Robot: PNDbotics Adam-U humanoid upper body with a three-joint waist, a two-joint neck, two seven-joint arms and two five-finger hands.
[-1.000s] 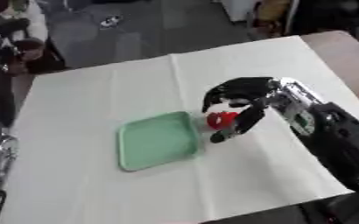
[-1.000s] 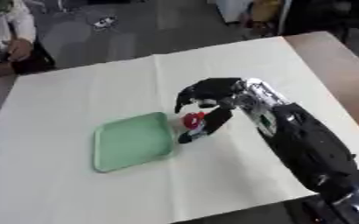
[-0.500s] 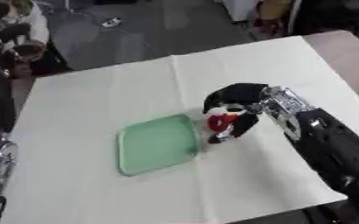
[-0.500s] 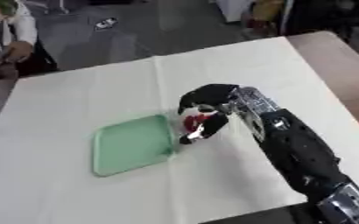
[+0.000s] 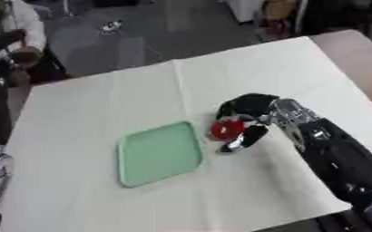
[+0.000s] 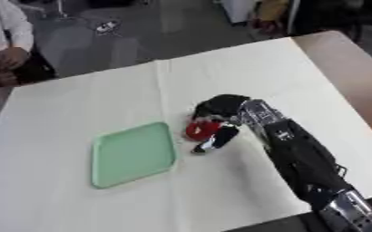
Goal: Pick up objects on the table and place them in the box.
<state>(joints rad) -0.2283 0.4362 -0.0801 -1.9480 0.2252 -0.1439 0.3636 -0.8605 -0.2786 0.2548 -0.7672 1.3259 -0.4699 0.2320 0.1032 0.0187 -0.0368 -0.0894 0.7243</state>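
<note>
Carried leftward, red thing (image 5: 226, 128) now just beside tray (image 5: 159, 154).
Right hand (image 5: 245, 111) curls round it, over the worktop (image 5: 102, 104).

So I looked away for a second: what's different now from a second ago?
The right hand, fingers curled round the red object, has come down and nearer the green tray, almost at its right edge. The tray lies as before, with nothing in it.

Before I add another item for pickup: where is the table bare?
The cloth is bare along its far side, left of the green tray, and along the near edge. The tray itself holds nothing. It is crowded only at the tray's right edge, where the right robot hand curls round a red object.
</note>
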